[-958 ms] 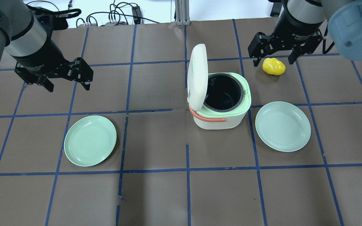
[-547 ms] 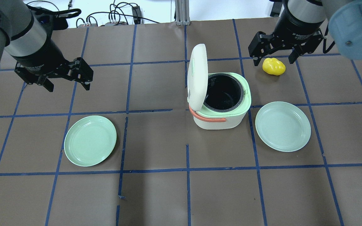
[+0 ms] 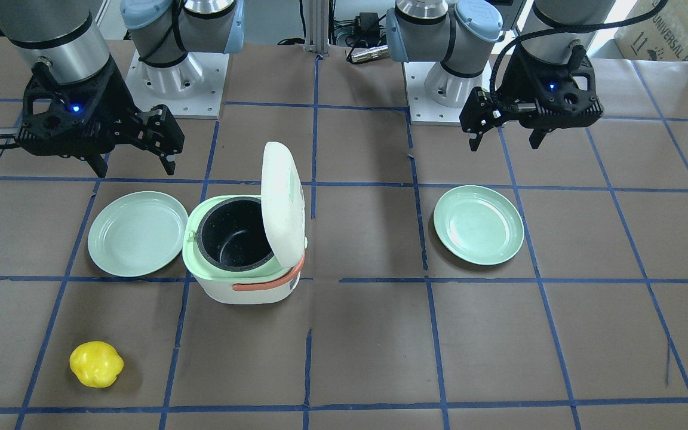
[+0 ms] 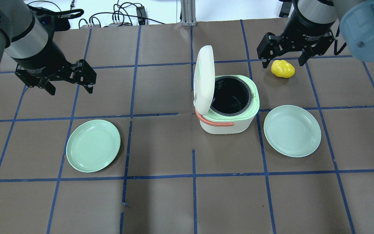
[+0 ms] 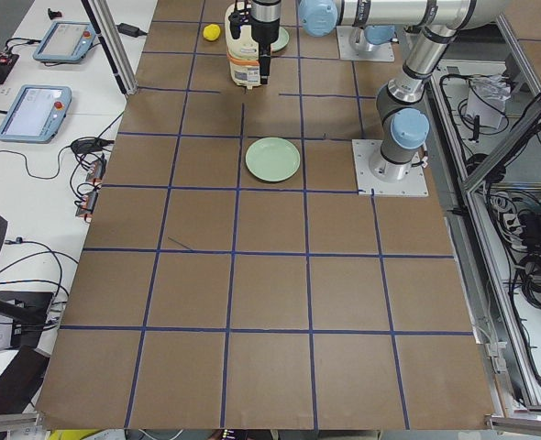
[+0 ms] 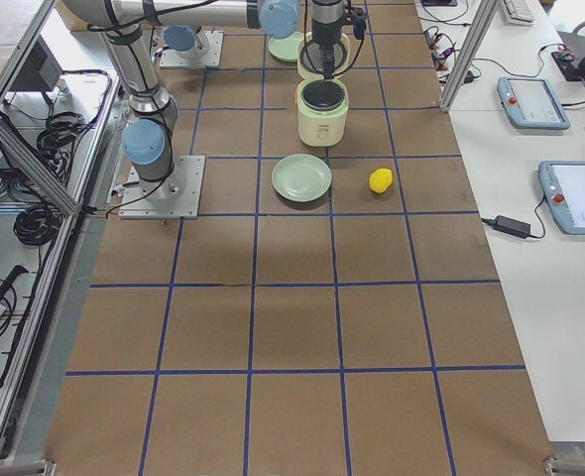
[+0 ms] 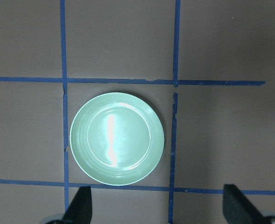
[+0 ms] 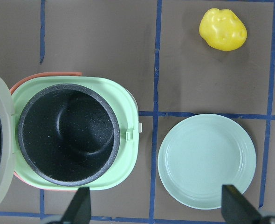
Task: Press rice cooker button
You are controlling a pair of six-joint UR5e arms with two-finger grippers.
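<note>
Left hand (image 4: 70, 89) hovering released, empty | right hand (image 4: 282, 63) hovering released, empty | rice cooker (image 4: 227, 125) standing lid-up on worktop (image 4: 161, 201)

White rice cooker (image 4: 229, 110) stands mid-table, lid raised upright.

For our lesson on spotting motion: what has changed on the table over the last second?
The right gripper, open, stayed still. Nothing was gripped or released. The left gripper, the open-lidded rice cooker, the lumpy yellow toy and both green plates stayed put.
</note>
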